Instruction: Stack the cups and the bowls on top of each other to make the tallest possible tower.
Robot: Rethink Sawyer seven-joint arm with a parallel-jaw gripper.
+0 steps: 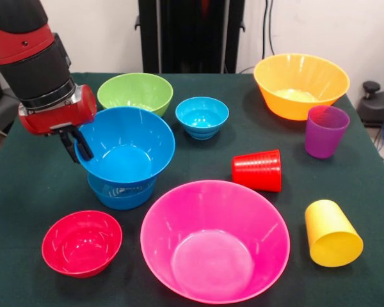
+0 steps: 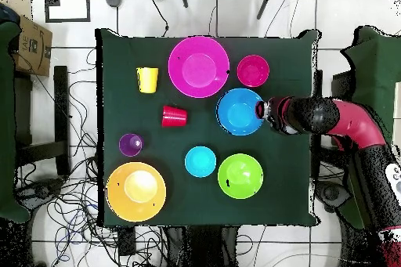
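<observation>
Two blue bowls [image 1: 125, 150] are sitting nested, upright, forming the landmark stack. Behind it are standing the green bowl [image 1: 136, 92] and light-blue bowl [image 1: 202, 116]; the orange bowl [image 1: 301, 84] further off. In front are sitting the red bowl [image 1: 82, 242] and pink bowl [image 1: 214, 240]. The red cup [image 1: 257, 170] and yellow cup [image 1: 331, 233] are lying tipped; the purple cup [image 1: 325, 131] is standing upright.

You can see only the lower half of the second blue bowl [image 1: 121, 193] beneath the upper blue bowl [image 1: 125, 152]; at 9 o'clock of that rim the gripper [image 1: 77, 146] fingers overlap it, grip unresolvable, arm cut by the frame edge.
</observation>
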